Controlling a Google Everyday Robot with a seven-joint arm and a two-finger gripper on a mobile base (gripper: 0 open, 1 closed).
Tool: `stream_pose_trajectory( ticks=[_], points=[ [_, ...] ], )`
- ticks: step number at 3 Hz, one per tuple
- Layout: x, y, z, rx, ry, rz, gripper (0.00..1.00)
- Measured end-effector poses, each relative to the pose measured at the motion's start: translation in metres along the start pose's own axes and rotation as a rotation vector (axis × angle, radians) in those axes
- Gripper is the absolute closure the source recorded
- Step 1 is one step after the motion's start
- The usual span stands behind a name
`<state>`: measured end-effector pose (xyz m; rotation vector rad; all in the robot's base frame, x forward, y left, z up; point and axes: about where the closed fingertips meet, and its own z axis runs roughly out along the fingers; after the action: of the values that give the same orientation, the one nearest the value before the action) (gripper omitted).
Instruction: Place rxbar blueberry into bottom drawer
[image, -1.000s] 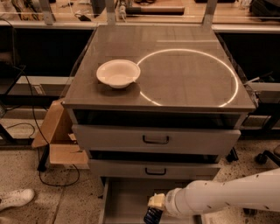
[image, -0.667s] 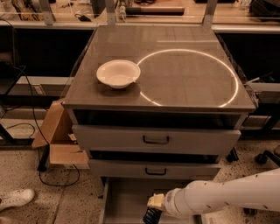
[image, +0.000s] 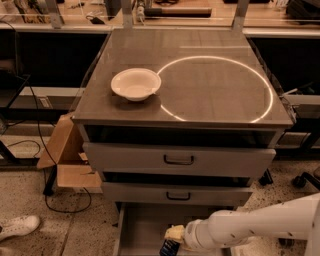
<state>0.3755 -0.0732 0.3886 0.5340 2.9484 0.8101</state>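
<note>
The small, flat, dark navy-blue wrapped rxbar blueberry (image: 169, 248) hung at the lower edge of the view, clamped in the yellow-tipped two-finger gripper (image: 172, 240). Both were over the floor of the wide, shallow grey metal bottom drawer (image: 142, 225), which stood pulled out. The placing step seemed to be in hand. The next move called for lowering a little, then letting go. The round white bowl (image: 135, 83) sat well apart on the brown cabinet top (image: 215, 85).

A white bowl (image: 135, 84) is set on the cabinet top (image: 210, 90) beside a ring of light (image: 215, 56) — a cardboard box (image: 65, 150) and a shoe (image: 17, 226) are seen on the floor; the gripper (image: 172, 240) is held low in front.
</note>
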Motion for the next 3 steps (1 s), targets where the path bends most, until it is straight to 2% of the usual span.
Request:
stream_pose_trajectory(
  ticks=[1, 2, 3],
  points=[
    [-0.003, 0.000, 0.054, -0.007, 0.011, 0.012, 1.00],
    [-0.003, 0.000, 0.054, -0.007, 0.011, 0.012, 1.00],
    [-0.002, -0.002, 0.068, 0.004, -0.016, 0.034, 1.00]
  ],
)
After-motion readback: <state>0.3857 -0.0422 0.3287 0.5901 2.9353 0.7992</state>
